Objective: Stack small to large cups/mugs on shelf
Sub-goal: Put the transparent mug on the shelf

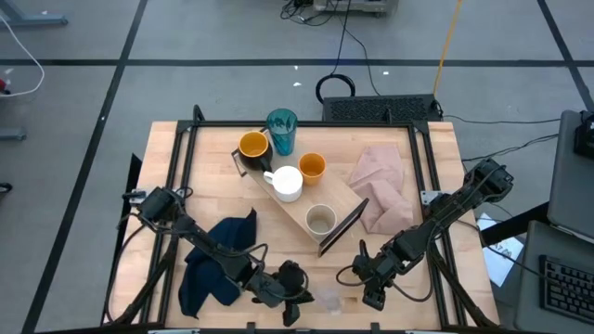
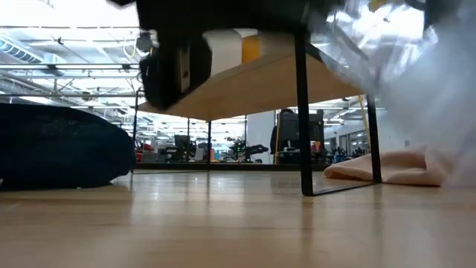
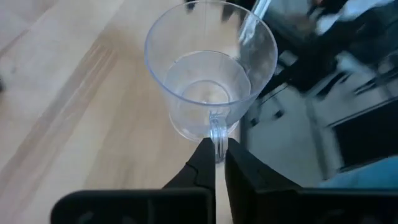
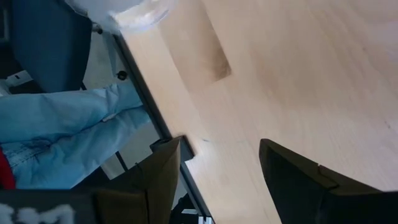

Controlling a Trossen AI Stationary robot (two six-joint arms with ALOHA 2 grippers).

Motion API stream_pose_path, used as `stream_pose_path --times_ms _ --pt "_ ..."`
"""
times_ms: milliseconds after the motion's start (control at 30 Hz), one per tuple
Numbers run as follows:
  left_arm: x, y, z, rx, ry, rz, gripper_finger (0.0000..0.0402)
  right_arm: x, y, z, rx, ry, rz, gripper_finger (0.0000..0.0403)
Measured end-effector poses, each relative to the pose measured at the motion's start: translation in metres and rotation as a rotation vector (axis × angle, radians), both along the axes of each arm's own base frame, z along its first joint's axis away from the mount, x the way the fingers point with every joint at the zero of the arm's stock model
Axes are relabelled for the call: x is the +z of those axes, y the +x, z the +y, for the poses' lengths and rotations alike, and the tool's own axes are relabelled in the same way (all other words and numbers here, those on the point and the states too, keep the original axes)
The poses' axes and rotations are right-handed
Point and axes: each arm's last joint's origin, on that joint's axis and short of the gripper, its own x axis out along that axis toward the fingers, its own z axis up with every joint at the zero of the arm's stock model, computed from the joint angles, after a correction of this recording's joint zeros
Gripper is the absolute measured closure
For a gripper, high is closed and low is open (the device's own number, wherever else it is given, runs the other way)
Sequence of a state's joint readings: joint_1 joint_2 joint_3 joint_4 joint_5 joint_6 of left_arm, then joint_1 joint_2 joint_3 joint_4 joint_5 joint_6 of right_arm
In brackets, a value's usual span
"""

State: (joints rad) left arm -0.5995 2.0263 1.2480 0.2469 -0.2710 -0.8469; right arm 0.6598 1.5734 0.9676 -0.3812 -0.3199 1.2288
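Clear cup (image 3: 208, 87): our left gripper (image 3: 214, 163) pinches its handle, holding it off the table. Right gripper (image 4: 217, 168), lower right of the high view, waits half open and empty.

In the low view my arm is a dark blur cut off by the upper edge, hiding part of the shelf (image 2: 253, 82); the white mug (image 2: 223, 49) and small orange cup (image 2: 251, 48) show only as slivers. In my right wrist view the clear cup (image 4: 134, 14) is cropped, only its blurred base showing. From above it (image 1: 328, 299) is too faint to tell its outline.
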Motion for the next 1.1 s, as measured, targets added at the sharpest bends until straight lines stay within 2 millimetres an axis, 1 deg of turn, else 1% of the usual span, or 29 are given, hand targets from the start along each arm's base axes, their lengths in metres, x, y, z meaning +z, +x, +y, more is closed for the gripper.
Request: stream_pose_path --times_ms 133,233,433,500,567,633,767,833,900,1000,1100 --pt "0.022 -0.001 0.001 0.025 -0.075 -0.06 0.0389 0.004 0.004 0.003 0.01 0.039 -0.059 0.0193" --pt "0.042 -0.005 0.003 0.039 -0.134 -0.093 0.0389 0.011 0.005 0.001 0.002 0.064 -0.092 0.0193" --pt "0.073 -0.02 0.002 0.039 -0.207 -0.103 0.0391 0.035 -0.003 -0.009 0.043 0.078 -0.172 0.0193" --pt "0.084 -0.027 0.001 0.033 -0.228 -0.108 0.0391 0.048 -0.006 -0.014 0.062 0.098 -0.233 0.0193" --pt "0.094 -0.031 0.002 0.04 -0.261 -0.127 0.0391 0.065 -0.009 -0.018 0.06 0.133 -0.328 0.0193" --pt "0.103 -0.034 0.004 0.058 -0.285 -0.145 0.039 0.083 -0.012 -0.025 0.022 0.155 -0.437 0.0193" --pt "0.12 -0.038 0.011 0.104 -0.307 -0.203 0.0391 0.119 -0.014 -0.043 -0.091 0.166 -0.713 0.0193" --pt "0.126 -0.038 0.014 0.131 -0.315 -0.23 0.0391 0.133 -0.015 -0.051 -0.153 0.158 -0.82 0.0193" --pt "0.13 -0.039 0.017 0.154 -0.319 -0.245 0.0391 0.142 -0.018 -0.057 -0.179 0.169 -0.876 0.0193" --pt "0.132 -0.039 0.017 0.159 -0.329 -0.25 0.0385 0.147 -0.019 -0.063 -0.215 0.169 -0.894 0.0188" --pt "0.133 -0.04 0.016 0.16 -0.36 -0.257 0.0386 0.147 -0.018 -0.063 -0.238 0.187 -0.889 0.0167"
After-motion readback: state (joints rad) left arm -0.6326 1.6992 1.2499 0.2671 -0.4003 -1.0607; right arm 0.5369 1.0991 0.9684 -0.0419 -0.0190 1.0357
